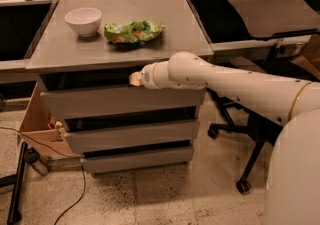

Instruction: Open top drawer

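Observation:
The top drawer (120, 103) is the wide, tall grey front just under the cabinet's top, above two shorter grey fronts. A dark gap shows between its upper edge and the tabletop. My gripper (134, 78) is at the end of the white arm, which reaches in from the right. Its tip sits at the drawer's upper edge, near the middle of the front, in that dark gap.
A white bowl (83, 21) and a green chip bag (133, 31) lie on the grey cabinet top (165, 29). A cardboard box (37, 119) stands left of the cabinet. An office chair base (245, 164) is at the right. A cable (75, 189) runs over the floor.

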You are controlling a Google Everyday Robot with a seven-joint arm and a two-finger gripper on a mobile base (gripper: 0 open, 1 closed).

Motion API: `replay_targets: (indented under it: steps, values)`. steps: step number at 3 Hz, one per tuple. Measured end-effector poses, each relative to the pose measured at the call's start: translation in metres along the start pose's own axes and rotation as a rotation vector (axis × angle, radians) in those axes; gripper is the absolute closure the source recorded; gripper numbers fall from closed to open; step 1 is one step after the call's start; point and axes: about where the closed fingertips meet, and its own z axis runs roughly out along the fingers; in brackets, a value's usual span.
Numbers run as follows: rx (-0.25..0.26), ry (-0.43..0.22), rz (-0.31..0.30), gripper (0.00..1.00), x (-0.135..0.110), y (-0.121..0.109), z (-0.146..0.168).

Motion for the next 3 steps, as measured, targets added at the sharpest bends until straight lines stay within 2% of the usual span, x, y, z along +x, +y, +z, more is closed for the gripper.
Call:
replay_targets:
  steps: [1,2,3]
  values:
    - [-0.016,-0.088,0.049,1.00,-0.011,-0.009,0.015]
    - [-0.027,-0.123,0.064,1.00,-0.017,-0.010,0.024]
    - [-0.019,-0.116,0.050,1.00,-0.016,-0.006,0.027]
